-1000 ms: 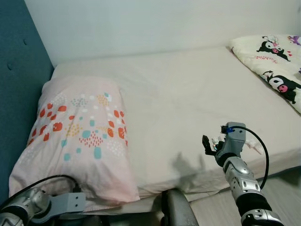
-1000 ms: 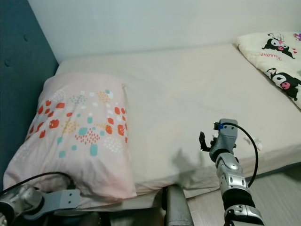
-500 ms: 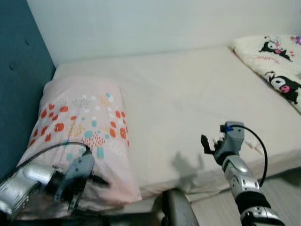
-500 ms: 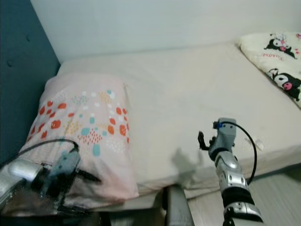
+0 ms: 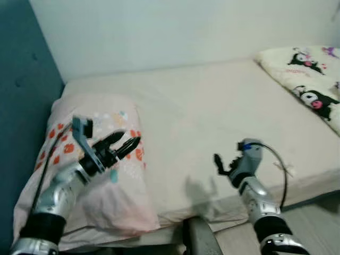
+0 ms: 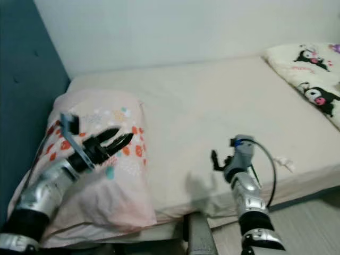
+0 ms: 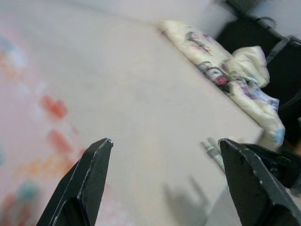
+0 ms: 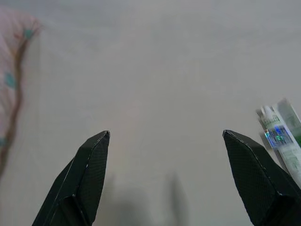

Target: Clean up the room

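Note:
A pink pillow (image 5: 101, 175) with red and teal spots lies at the left end of a bed with a cream sheet (image 5: 212, 111). My left gripper (image 5: 126, 145) hovers open above the pillow, its fingers pointing toward the middle of the bed; nothing is between them in the left wrist view (image 7: 164, 141). My right gripper (image 5: 219, 162) is open over the sheet near the bed's front edge. A small white tube (image 5: 281, 168) lies on the sheet just right of that gripper, and it also appears in the right wrist view as the tube (image 8: 282, 141).
A cream blanket (image 5: 305, 79) printed with black cartoon figures is bunched at the right end of the bed. A teal padded headboard (image 5: 24, 106) rises on the left, a pale wall behind. Grey floor (image 5: 319, 223) shows at the bottom right.
My left arm has swung up from below the pillow's front edge to above the pillow. The right gripper has stayed near the front edge; the camera shifted slightly.

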`<state>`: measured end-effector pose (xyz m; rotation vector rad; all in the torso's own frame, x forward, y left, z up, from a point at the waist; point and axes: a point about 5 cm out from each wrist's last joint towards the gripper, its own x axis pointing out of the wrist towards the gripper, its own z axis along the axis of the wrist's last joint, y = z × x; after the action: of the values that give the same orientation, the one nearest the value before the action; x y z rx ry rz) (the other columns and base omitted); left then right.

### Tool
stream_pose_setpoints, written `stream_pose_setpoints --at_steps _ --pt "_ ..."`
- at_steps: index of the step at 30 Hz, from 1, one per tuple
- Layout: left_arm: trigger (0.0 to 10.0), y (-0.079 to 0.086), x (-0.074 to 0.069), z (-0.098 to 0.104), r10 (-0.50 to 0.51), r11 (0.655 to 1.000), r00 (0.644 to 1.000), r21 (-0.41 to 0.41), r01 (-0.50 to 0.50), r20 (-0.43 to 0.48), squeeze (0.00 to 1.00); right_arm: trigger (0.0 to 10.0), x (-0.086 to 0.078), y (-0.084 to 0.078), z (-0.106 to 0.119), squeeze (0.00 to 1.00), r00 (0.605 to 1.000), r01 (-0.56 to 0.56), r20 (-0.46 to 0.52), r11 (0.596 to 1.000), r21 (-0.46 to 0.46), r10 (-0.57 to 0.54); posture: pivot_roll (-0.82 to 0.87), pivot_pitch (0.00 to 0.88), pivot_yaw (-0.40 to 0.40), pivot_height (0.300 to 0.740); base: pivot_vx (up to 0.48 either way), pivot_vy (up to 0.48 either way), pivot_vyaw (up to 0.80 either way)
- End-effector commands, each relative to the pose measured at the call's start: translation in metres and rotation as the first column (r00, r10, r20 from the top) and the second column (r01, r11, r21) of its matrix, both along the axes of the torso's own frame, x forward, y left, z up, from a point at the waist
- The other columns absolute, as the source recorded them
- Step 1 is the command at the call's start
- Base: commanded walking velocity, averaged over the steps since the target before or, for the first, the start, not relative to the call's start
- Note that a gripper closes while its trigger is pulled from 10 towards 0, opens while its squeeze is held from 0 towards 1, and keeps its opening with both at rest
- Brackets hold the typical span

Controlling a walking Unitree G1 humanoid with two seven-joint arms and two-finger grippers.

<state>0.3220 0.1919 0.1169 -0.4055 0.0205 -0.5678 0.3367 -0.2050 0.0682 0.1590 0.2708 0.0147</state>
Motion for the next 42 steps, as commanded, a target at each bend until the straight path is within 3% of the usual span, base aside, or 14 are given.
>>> stream_pose_setpoints --at_steps 1,3,5,6,7,9,12,26,28,30,31,32,35,42 --pt "10.0 0.007 -0.002 -0.009 0.072 0.997 0.997 -0.036 -0.074 -0.04 0.0 10.0 -0.001 0.005 -0.004 0.0 1.0 -0.012 -0.002 1.0 0.008 0.012 -0.12 0.096 -0.013 0.64 0.0 0.0 0.0" --pt "10.0 0.013 -0.011 -0.039 0.154 0.985 0.975 -0.055 -0.164 -0.158 0.0 10.0 -0.004 0.017 -0.01 0.0 0.999 -0.048 -0.019 0.999 0.015 0.048 -0.11 0.093 -0.01 0.65 0.0 0.0 0.0" --pt "10.0 0.013 -0.011 -0.039 0.154 0.985 0.975 -0.055 -0.164 -0.158 0.0 10.0 -0.004 0.017 -0.01 0.0 0.999 -0.048 -0.019 0.999 0.015 0.048 -0.11 0.093 -0.01 0.65 0.0 0.0 0.0" --pt "10.0 0.018 -0.019 -0.056 0.181 0.979 0.957 -0.049 -0.197 -0.228 0.0 10.0 -0.005 0.022 -0.013 0.0 0.998 -0.062 -0.028 0.998 0.021 0.062 -0.11 0.091 -0.006 0.655 0.0 0.0 0.0" --pt "10.0 0.018 -0.019 -0.056 0.181 0.979 0.957 -0.049 -0.197 -0.228 0.0 10.0 -0.005 0.022 -0.013 0.0 0.998 -0.062 -0.028 0.998 0.021 0.062 -0.11 0.091 -0.006 0.655 0.0 0.0 0.0" --pt "10.0 0.028 -0.038 -0.087 0.226 0.97 0.911 -0.004 -0.243 -0.345 0.0 10.0 -0.008 0.029 -0.02 0.0 0.996 -0.076 -0.051 0.997 0.029 0.078 -0.1 0.092 0.003 0.665 0.0 0.0 0.0" --pt "10.0 0.035 -0.05 -0.104 0.269 0.958 0.871 0.018 -0.288 -0.411 0.0 10.0 -0.01 0.032 -0.024 0.0 0.994 -0.082 -0.064 0.996 0.035 0.084 -0.09 0.091 0.006 0.675 0.0 0.0 0.0" --pt "10.0 0.039 -0.074 -0.13 0.277 0.951 0.823 0.019 -0.308 -0.495 0.0 10.0 -0.014 0.039 -0.031 0.0 0.989 -0.124 -0.075 0.992 0.015 0.124 -0.09 0.081 0.013 0.699 0.0 0.0 0.0" --pt "10.0 0.045 -0.105 -0.158 0.34 0.933 0.715 0.121 -0.34 -0.611 0.0 10.0 -0.025 0.034 -0.048 0.0 0.981 -0.121 -0.156 0.993 -0.01 0.118 -0.09 0.064 0.009 0.713 0.0 0.0 0.0" --pt "10.0 0.045 -0.105 -0.158 0.34 0.933 0.715 0.121 -0.34 -0.611 0.0 10.0 -0.025 0.034 -0.048 0.0 0.981 -0.121 -0.156 0.993 -0.01 0.118 -0.09 0.064 0.009 0.713 0.0 0.0 0.0" --pt "10.0 0.047 -0.113 -0.164 0.364 0.924 0.68 0.154 -0.35 -0.637 0.0 10.0 -0.03 0.033 -0.055 0.0 0.975 -0.118 -0.192 0.993 -0.014 0.113 -0.08 0.06 0.005 0.718 0.0 0.0 0.0" --pt "10.0 0.047 -0.113 -0.164 0.364 0.924 0.68 0.154 -0.35 -0.637 0.0 10.0 -0.03 0.033 -0.055 0.0 0.975 -0.118 -0.192 0.993 -0.014 0.113 -0.08 0.06 0.005 0.718 0.0 0.0 0.0" --pt "10.0 0.057 -0.132 -0.177 0.48 0.864 0.55 0.259 -0.433 -0.683 0.0 10.0 -0.054 0.033 -0.082 0.0 0.938 -0.15 -0.321 0.988 -0.047 0.127 -0.06 0.03 -0.017 0.732 0.0 0.0 0.0" --pt "10.0 0.058 -0.142 -0.185 0.532 0.833 0.474 0.335 -0.44 -0.702 0.0 10.0 -0.074 0.033 -0.102 0.0 0.891 -0.224 -0.429 0.965 -0.138 0.146 -0.06 0.022 -0.021 0.74 0.0 -0.052 0.0"
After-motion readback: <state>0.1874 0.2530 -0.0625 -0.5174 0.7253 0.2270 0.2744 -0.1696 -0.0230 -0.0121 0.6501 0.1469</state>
